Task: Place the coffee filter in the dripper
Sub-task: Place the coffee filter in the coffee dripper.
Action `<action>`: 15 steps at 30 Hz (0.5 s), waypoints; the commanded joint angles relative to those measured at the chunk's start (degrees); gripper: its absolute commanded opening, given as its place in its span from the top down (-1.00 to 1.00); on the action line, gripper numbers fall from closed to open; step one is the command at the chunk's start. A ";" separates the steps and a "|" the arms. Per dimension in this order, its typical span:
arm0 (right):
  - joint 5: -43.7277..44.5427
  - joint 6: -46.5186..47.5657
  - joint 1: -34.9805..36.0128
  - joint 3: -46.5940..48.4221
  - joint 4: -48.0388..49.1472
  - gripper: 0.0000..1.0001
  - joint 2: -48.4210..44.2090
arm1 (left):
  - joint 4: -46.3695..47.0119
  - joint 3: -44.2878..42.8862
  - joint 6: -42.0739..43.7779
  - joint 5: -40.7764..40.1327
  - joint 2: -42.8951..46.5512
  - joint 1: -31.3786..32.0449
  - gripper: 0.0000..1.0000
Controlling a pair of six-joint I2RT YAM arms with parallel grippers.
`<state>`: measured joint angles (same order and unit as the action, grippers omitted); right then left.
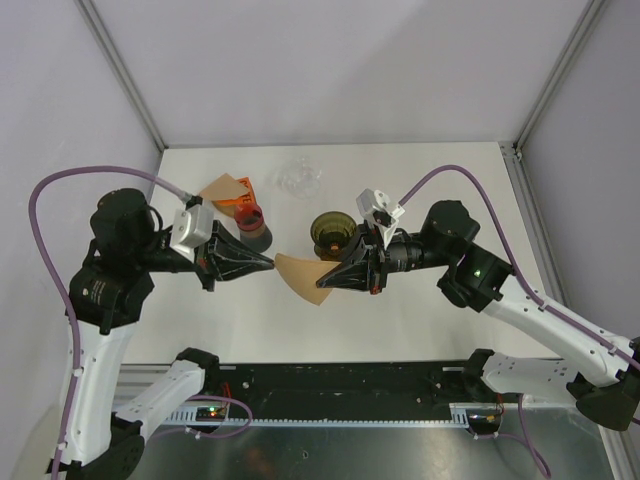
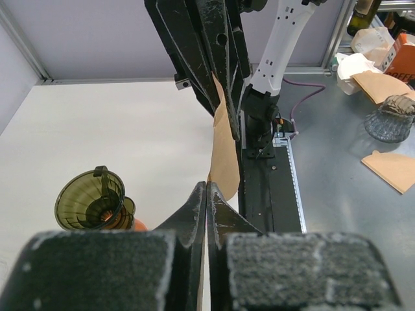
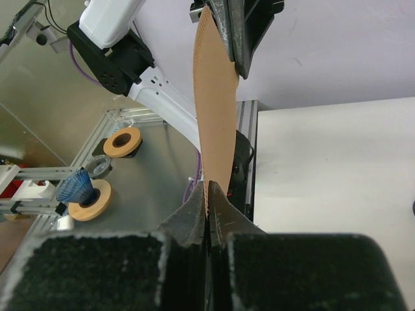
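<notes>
The brown paper coffee filter (image 1: 302, 278) hangs in the air between my two grippers, above the table's near middle. My left gripper (image 1: 273, 262) is shut on the filter's left corner. My right gripper (image 1: 324, 279) is shut on its right edge. In the left wrist view the filter (image 2: 225, 152) stands edge-on beyond the left gripper (image 2: 207, 189). The right wrist view shows the filter (image 3: 217, 110) rising from the right gripper (image 3: 207, 189) to the other arm's fingers (image 3: 235, 35). The dark olive glass dripper (image 1: 331, 231) (image 2: 90, 201) stands upright on the table, just behind the filter, and nothing lies in it.
A red and black holder (image 1: 251, 222) stands at the back left beside an orange pack of filters (image 1: 226, 188). A clear glass piece (image 1: 300, 180) sits at the back middle. Beyond the table's near edge runs a black rail (image 1: 340, 385).
</notes>
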<state>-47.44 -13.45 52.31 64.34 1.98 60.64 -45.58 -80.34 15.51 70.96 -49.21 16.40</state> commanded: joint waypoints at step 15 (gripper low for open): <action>-0.23 -0.24 0.51 1.93 1.90 1.00 0.00 | 0.54 -0.60 1.36 2.98 0.05 2.01 1.00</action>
<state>-47.46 -13.45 52.45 64.34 2.00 60.86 -45.58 -80.34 15.70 72.25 -49.23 17.69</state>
